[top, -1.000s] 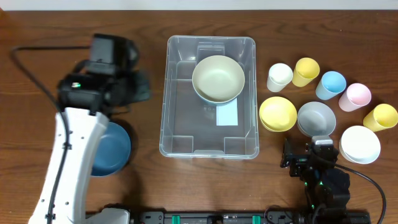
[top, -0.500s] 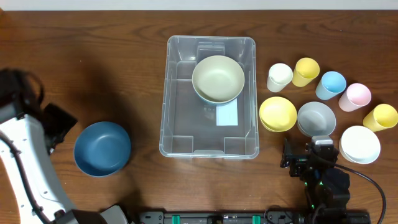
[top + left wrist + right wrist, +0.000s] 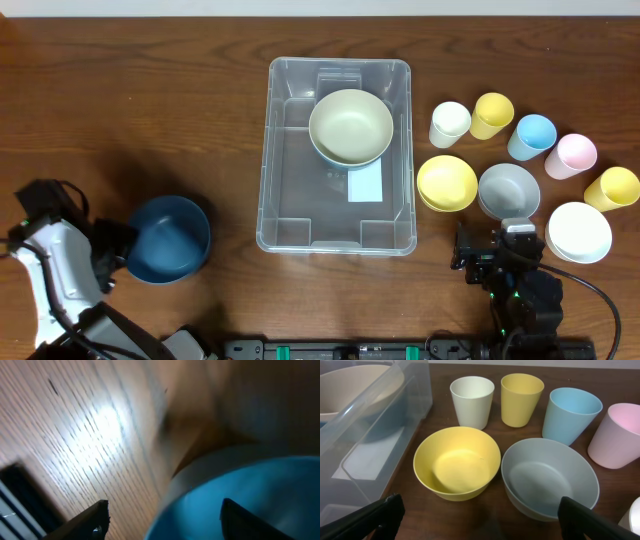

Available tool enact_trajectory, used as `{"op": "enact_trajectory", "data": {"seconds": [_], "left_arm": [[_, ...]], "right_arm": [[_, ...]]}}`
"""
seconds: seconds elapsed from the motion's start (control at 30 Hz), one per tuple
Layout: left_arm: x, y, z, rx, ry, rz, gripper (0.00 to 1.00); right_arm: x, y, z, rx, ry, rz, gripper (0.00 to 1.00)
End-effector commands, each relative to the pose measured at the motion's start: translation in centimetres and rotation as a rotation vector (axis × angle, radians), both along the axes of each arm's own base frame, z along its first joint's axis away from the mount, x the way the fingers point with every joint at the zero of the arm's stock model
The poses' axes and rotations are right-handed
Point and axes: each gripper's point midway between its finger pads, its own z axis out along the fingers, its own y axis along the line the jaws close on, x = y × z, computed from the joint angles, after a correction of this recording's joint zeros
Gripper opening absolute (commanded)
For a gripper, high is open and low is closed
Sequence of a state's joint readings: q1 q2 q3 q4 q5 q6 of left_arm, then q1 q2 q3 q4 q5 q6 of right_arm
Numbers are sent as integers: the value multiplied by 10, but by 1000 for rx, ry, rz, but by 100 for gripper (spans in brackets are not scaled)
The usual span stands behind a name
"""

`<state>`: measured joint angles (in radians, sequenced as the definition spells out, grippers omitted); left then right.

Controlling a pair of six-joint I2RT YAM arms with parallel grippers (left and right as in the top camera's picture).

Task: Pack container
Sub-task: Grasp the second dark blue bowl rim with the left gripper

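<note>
- The left hand [image 3: 164, 512] hangs low over the brown wooden tabletop [image 3: 150, 120]. Its fingers are spread wide, holding nothing, by the rim of a round blue bowl [image 3: 170, 238].
- The right hand [image 3: 480, 510] is spread wide and empty, facing a smooth yellow bowl [image 3: 456, 467] and a grey bowl [image 3: 549, 477].
- The clear plastic container [image 3: 268, 150] sits mid-tabletop. A pale green bowl [image 3: 350, 125] lies in its far end.

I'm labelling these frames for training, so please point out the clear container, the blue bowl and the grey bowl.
clear container [image 3: 298, 180]: overhead view, bare base left of the label.
blue bowl [image 3: 170, 238]: overhead view, middle of its inside.
grey bowl [image 3: 547, 477]: right wrist view, its inner floor.
</note>
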<state>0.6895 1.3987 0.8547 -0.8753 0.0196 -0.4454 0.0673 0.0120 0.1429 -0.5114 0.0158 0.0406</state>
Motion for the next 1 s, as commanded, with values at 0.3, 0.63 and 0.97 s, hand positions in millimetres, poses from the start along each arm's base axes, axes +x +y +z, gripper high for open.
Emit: {"op": "enact_trajectory", "data": {"seconds": [0.3,0.63,0.97], "left_arm": [[0,-11,-13,-39,-28,-30,6],[62,-25,49,-120,-317,-199,6],[142,-132,195,-47,-688,-828,6]], "right_arm": [[0,-2,0,6,-2,-14,99],[0,-2,0,6,-2,-14,99],[0,-2,0,6,-2,-14,99]]}}
